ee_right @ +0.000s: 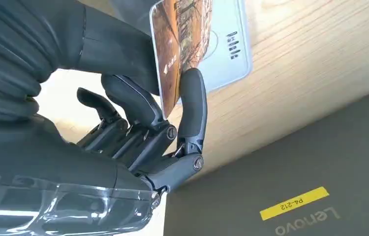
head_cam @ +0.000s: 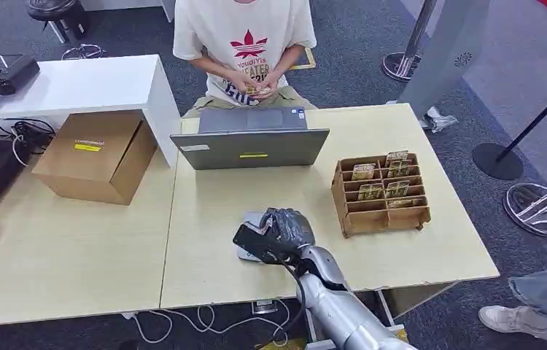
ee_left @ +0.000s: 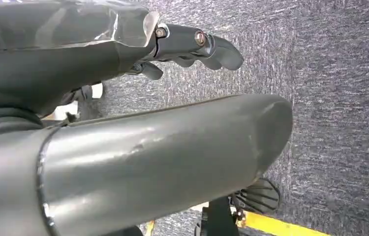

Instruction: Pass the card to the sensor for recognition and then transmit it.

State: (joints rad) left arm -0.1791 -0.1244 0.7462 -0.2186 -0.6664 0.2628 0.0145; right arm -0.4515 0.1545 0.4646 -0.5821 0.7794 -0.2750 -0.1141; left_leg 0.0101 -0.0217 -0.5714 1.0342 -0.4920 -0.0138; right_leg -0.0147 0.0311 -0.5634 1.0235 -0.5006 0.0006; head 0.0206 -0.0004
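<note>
Right wrist view: right hand pinching card between thumb and finger, just over pale sensor pad on table. Best kept flat and steady above pad till read. Beyond: laptop, person waiting. Left hand hanging, state unclear.

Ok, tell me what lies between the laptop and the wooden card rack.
Only bare tabletop: the head view shows nothing between the laptop and the wooden card rack.
</note>
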